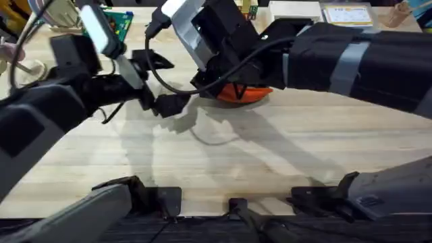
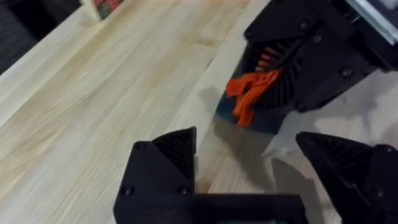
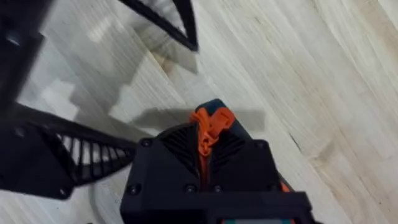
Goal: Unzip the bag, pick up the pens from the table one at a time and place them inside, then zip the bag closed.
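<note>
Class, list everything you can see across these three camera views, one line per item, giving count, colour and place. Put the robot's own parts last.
bag: one, orange, far middle of the table, under the right gripper
pull tab: one, orange, pinched between the right gripper's fingers
table: one, light wood, under everything
box: one, green printed, far left of the table
left gripper: one, black, open, facing the pull tab
right gripper: one, black, shut on the pull tab
</note>
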